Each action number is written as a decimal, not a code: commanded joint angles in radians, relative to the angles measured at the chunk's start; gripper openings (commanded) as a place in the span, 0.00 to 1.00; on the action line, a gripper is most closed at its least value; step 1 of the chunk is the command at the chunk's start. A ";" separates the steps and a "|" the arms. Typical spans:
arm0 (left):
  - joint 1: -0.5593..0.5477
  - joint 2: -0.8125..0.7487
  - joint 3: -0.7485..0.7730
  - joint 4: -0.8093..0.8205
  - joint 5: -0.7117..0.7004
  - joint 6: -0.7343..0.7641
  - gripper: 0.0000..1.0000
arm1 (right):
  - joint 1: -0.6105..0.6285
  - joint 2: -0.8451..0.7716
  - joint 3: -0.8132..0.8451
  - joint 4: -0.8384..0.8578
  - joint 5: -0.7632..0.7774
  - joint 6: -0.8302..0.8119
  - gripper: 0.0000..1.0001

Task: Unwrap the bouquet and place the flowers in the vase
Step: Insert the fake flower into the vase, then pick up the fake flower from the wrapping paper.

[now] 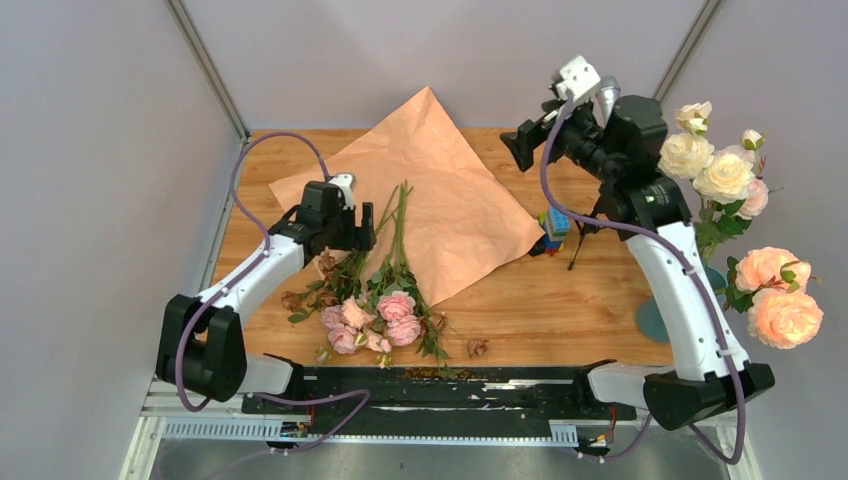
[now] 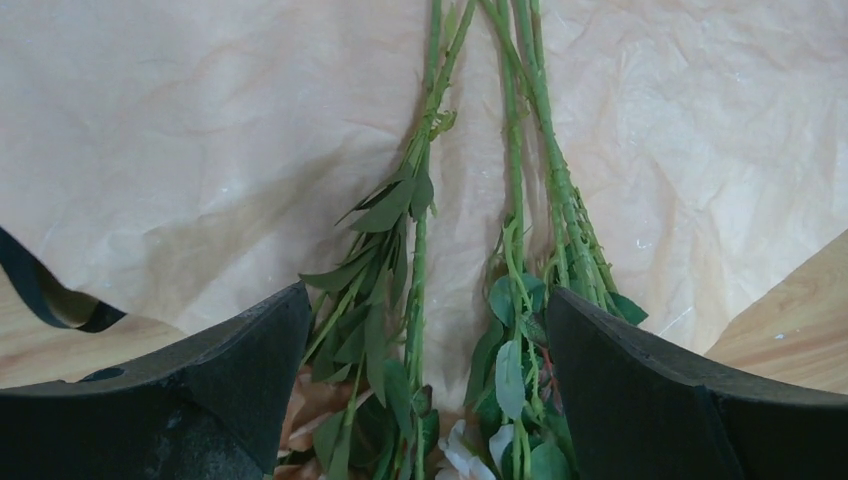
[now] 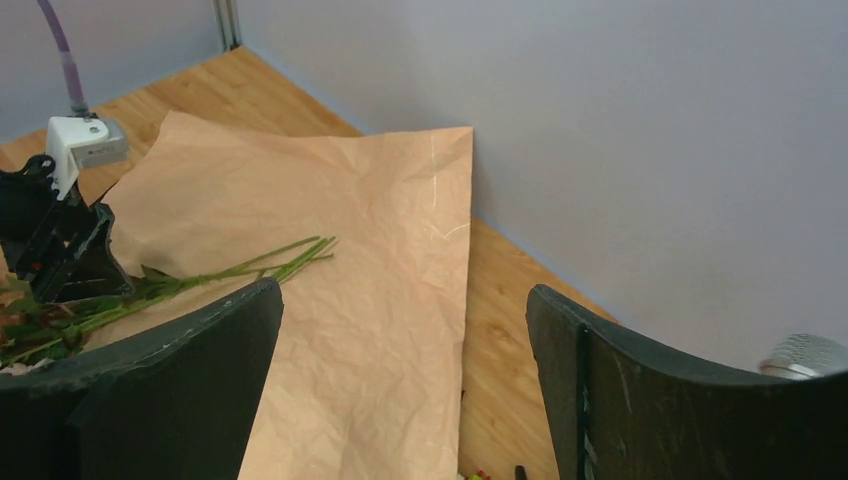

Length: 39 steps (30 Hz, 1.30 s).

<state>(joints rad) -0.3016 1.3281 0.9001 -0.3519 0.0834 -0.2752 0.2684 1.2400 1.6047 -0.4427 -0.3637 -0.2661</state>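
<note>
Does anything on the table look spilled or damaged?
Yes. A dried brown rose head lies loose on the table, apart from the flowers, and brown crumbs litter the near edge; they look shed from the bunch.

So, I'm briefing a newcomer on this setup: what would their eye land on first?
Probably the tan kraft paper, spread open across the far middle of the table, with the small pink and cream roses lying loose, stems on the paper and blooms toward the near edge. The open left gripper straddles their stems; large peach-orange roses glow at the right edge.
</note>
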 commanded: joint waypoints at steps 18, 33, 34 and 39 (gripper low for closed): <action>-0.053 0.292 0.134 -0.005 -0.136 0.049 0.56 | 0.061 0.041 -0.427 0.264 -0.050 0.219 0.89; -0.053 0.330 0.145 -0.001 -0.128 0.059 0.26 | 0.060 0.047 -0.424 0.269 -0.063 0.229 0.87; -0.053 0.336 0.150 -0.003 -0.126 0.064 0.24 | 0.061 0.047 -0.424 0.268 -0.062 0.229 0.87; -0.053 0.357 0.189 -0.035 -0.117 0.084 0.10 | 0.061 0.043 -0.422 0.262 -0.061 0.226 0.87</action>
<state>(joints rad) -0.3538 1.6749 1.0336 -0.3786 -0.0414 -0.2195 0.3244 1.2903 1.1767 -0.2188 -0.4141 -0.0528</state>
